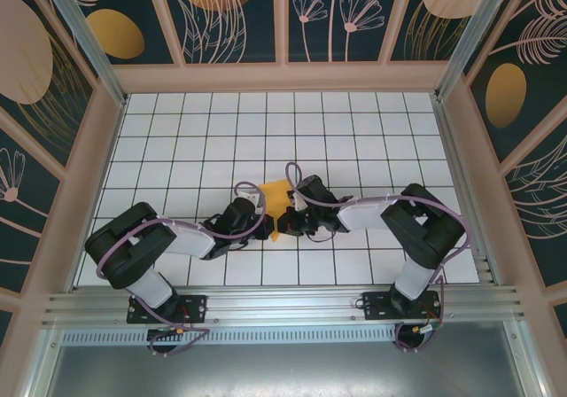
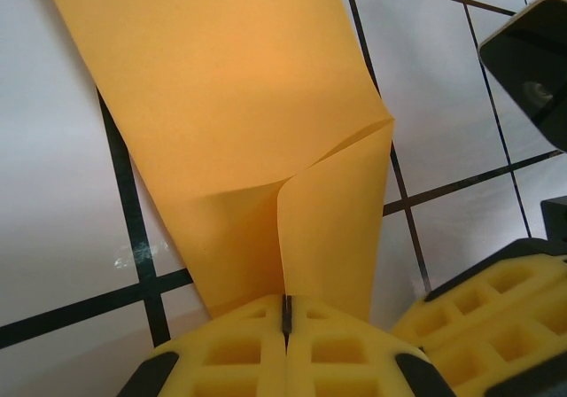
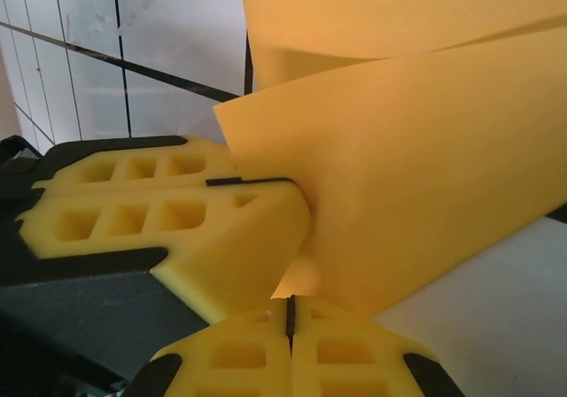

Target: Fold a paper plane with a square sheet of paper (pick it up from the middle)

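Orange-yellow square sheet of paper (image 2: 230,87), clamped by left gripper (image 2: 285,324) and right gripper (image 3: 290,315), wants edges matched before creasing.

This is a robotics lab test cell, a closed booth built for machine trials. A flat white tabletop ruled into squares by thin black lines (image 1: 177,131) fills the middle of the frame. Pale-framed dark teal wall panels printed with orange ovals and line-drawn plants (image 1: 221,16) box it in along the top and both sides. Across the bottom runs a ribbed silver aluminium rail (image 1: 283,304). Two black jointed robot arms with lilac cables are bolted to it, one at lower left (image 1: 133,242) and one at lower right (image 1: 430,229).
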You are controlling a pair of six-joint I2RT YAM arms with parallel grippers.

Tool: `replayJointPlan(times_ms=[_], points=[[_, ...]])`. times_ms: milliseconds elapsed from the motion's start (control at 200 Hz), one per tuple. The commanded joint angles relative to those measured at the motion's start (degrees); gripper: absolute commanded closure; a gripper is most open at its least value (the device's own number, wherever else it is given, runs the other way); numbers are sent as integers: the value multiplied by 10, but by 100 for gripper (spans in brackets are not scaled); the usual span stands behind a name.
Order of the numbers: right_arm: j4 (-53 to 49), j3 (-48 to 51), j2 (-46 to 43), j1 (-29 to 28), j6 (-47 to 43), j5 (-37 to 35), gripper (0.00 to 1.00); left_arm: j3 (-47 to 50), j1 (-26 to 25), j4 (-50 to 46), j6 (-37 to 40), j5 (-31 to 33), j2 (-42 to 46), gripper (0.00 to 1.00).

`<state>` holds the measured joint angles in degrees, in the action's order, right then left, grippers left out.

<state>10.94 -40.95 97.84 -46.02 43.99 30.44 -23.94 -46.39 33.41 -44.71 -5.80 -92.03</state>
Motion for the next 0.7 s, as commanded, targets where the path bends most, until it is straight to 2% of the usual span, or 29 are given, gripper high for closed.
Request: replayJointPlan(times_ms=[0,225,395,696], points=[[7,7,-12,-12,10,11,92,11,1,-20,-6,-11,-8,100],[38,17,28,-16,21,14,93,11,1,-19,-7,-12,-10,100],[20,25,42,-15,20,-19,94,18,1,-13,-11,-11,-10,100],[62,41,-22,-22,31,13,93,25,1,-2,-17,-14,-12,100]])
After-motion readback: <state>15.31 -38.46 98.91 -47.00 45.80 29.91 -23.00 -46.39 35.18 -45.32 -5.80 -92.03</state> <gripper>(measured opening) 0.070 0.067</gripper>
